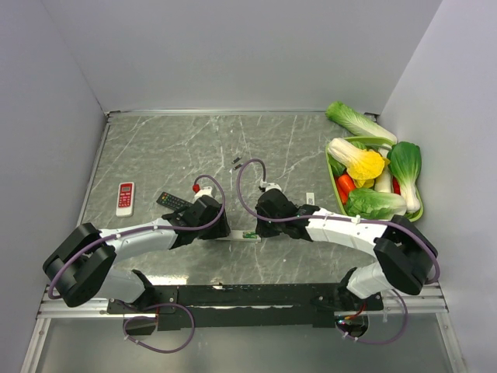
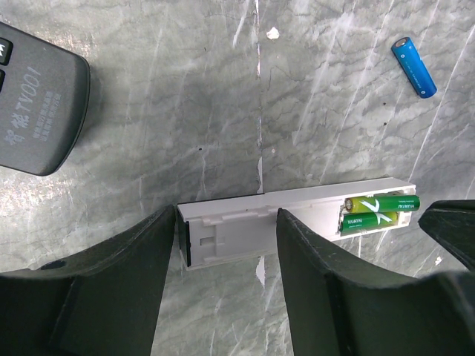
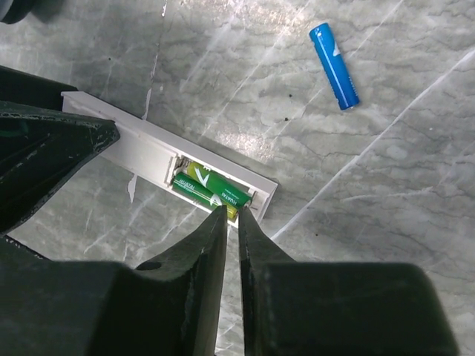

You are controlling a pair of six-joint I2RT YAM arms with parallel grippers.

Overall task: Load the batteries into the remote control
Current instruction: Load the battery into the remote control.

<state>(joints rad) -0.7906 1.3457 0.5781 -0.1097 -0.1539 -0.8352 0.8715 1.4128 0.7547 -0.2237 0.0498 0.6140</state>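
Note:
A white remote (image 2: 230, 233) lies back-up on the marble table, its battery bay open with two green batteries (image 2: 378, 211) side by side in it. It also shows in the right wrist view (image 3: 141, 144) and the top view (image 1: 237, 235). My left gripper (image 2: 226, 222) is open. One finger sits at the remote's closed end and the other passes over its body. My right gripper (image 3: 231, 211) is shut and empty, its tips touching the near end of the green batteries (image 3: 211, 191). A blue battery (image 3: 334, 65) lies loose on the table beyond the remote.
A black remote (image 2: 37, 104) lies left of the white one, and a red-and-white remote (image 1: 125, 198) lies further left. Two small dark batteries (image 1: 235, 162) lie mid-table. A green basket (image 1: 332, 172) of toy vegetables stands at the right wall.

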